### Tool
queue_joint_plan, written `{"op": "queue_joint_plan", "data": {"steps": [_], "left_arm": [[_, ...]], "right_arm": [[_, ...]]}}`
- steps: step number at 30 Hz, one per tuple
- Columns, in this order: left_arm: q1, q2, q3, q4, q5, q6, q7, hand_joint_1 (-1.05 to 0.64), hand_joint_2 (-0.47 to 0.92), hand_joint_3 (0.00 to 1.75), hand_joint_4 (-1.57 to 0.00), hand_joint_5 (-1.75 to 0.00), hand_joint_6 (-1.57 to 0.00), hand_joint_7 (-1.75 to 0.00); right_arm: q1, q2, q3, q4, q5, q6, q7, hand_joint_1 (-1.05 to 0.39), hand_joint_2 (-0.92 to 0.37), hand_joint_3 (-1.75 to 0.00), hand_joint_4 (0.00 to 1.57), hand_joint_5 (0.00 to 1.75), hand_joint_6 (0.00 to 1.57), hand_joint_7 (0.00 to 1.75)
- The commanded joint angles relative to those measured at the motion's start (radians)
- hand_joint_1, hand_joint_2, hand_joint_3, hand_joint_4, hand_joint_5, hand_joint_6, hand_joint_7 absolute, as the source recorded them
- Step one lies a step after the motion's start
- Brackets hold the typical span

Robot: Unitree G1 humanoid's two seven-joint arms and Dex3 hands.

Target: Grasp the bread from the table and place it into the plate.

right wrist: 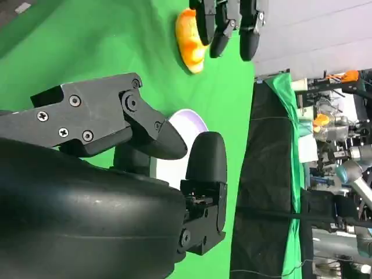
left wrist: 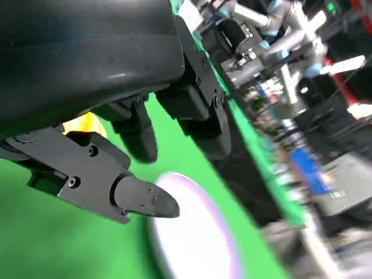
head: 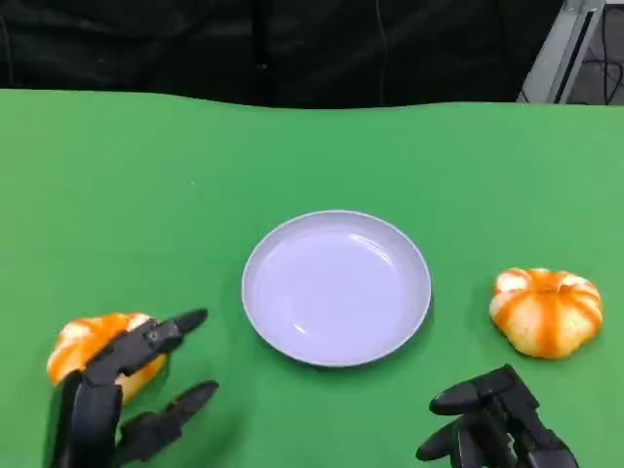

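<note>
Green worktop (head: 146, 195) with one empty lilac plate (head: 336, 288) at centre, two bread rolls. Left robot hand (head: 122, 395), fingers spread wide, hovers over the left bread (head: 83, 341), not gripping. Right robot hand (head: 492, 424) hangs open near the right bread (head: 546, 310). Grasping and placing remain

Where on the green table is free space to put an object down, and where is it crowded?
Free: the wide green strip behind the plate, up to the far table edge, and the plate's inside. Crowded: the near left, where the left hand is over one bread, and the near right around the right hand and the other bread.
</note>
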Motion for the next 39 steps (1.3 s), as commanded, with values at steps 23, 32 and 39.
{"op": "queue_joint_plan", "data": {"steps": [23,32,39], "left_arm": [[-0.178,0.228,-0.292,-0.121,0.528,1.018,-0.218,-0.46,0.92,0.05,-0.18,-0.3,-0.27,-0.01],[-0.272,0.292,-0.31,0.102,0.317,0.876,-0.182,-0.35,0.92,0.14,-0.64,-1.12,-0.96,-0.08],[-0.289,0.325,-0.338,0.175,0.229,0.754,-0.101,-0.34,0.9,0.27,-0.76,-1.72,-0.79,-1.33]], "right_arm": [[0.0,-0.002,0.011,-0.029,-0.016,0.028,-0.025,-0.25,-0.92,-0.99,0.17,1.75,0.05,1.75],[0.001,-0.004,0.011,-0.028,-0.015,0.022,-0.024,-0.25,-0.92,-1.0,0.17,1.75,0.05,1.75],[-0.004,-0.002,0.011,-0.027,-0.016,0.026,-0.025,-0.25,-0.92,-1.0,0.16,1.75,0.05,1.75]]}}
